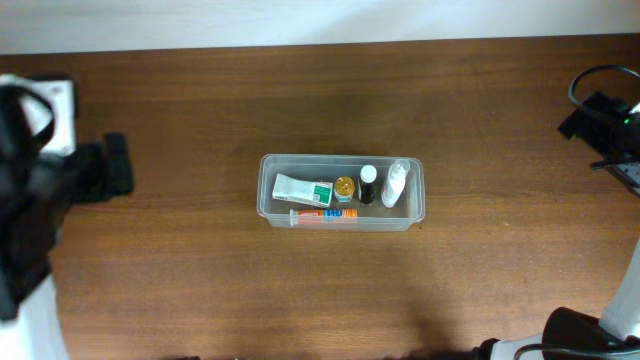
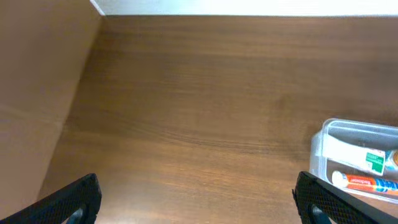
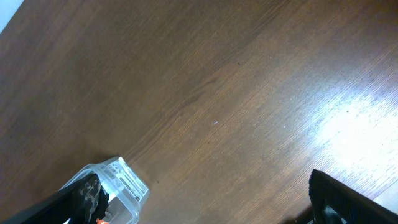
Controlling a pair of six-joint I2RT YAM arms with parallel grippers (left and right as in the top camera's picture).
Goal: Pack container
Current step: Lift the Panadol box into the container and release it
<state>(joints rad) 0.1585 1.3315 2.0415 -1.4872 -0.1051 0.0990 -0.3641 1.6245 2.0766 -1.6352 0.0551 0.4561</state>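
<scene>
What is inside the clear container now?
The container holds five things: a white and green tube, a gold-capped jar, a white-capped black bottle, a white bottle and an orange and white tube. Anything beneath them is hidden.

The left arm (image 1: 40, 200) is showing as a blurred black bulk with white casing beneath it. The right arm (image 1: 600, 112) is showing black parts, a looping black cable (image 1: 575, 85) and a small green light (image 1: 627, 120). The left fingers (image 2: 71, 199) and right fingers (image 3: 348, 199) are appearing matte black and wedge-shaped.
</scene>
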